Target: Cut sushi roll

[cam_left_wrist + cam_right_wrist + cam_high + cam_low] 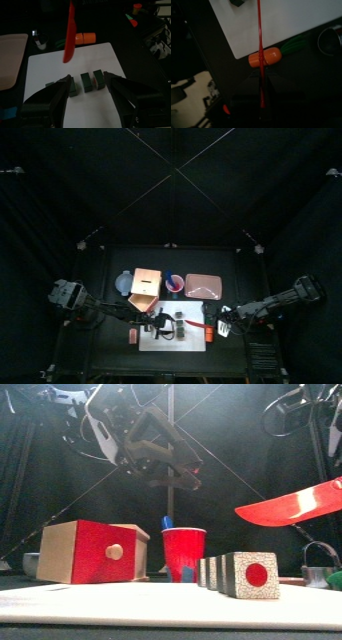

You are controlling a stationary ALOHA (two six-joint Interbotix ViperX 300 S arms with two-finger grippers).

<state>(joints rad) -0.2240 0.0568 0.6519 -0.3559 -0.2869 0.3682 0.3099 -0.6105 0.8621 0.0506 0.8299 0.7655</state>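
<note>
Already sliced, the sushi roll [85, 81] sits as short pieces on the white cutting board [73, 65], well below the wide-open left claw [89, 89] jaws. Right claw [261, 80] grips a red knife [69, 35]. Pieces prob soft, light, tippy; pinch rind sides gently.

One camera looks straight down from high above me, the white board [178, 320] small at centre. Another sits level at the table's front edge, close to the sushi roll [241, 574]. My wrist cameras look along my jaws; both seemingly share that board.
</note>
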